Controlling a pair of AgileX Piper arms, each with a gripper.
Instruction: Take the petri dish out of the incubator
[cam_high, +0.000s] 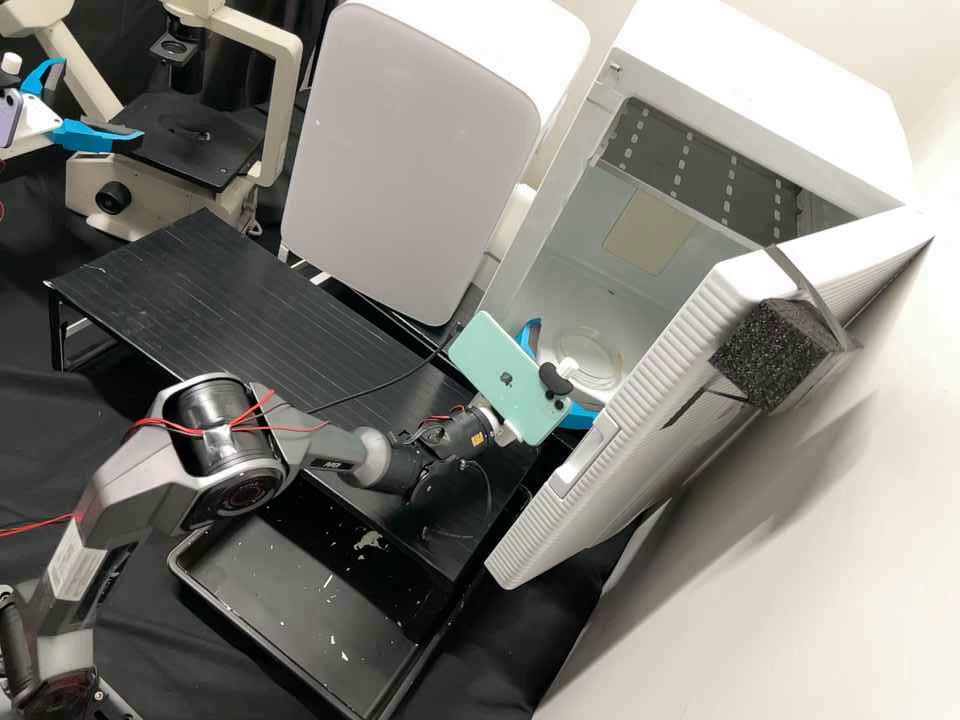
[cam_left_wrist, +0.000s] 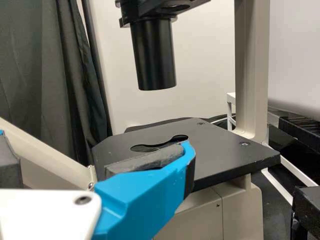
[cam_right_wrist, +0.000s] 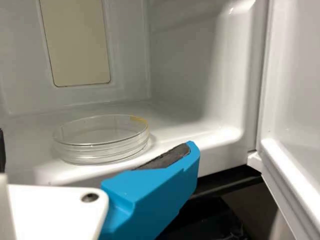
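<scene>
Two blue fingers on our right gripper (cam_high: 572, 366) stand wide apart and hold nothing, at the front of the incubator (cam_high: 745, 95). Its door (cam_high: 650, 425) hangs open beside them, so we should go in straight and not bump it. Just past the fingers, the clear petri dish (cam_right_wrist: 102, 145) lies flat on the incubator floor (cam_right_wrist: 172, 131). We should slide in low and level, one finger on each side, then squeeze softly — hard plastic can slip or crack. We want the bottom part too (not just the top!) before we lift a little and back out slowly. Farther off, our left gripper (cam_high: 98, 100) is wide and bare by the microscope (cam_high: 283, 110).
</scene>
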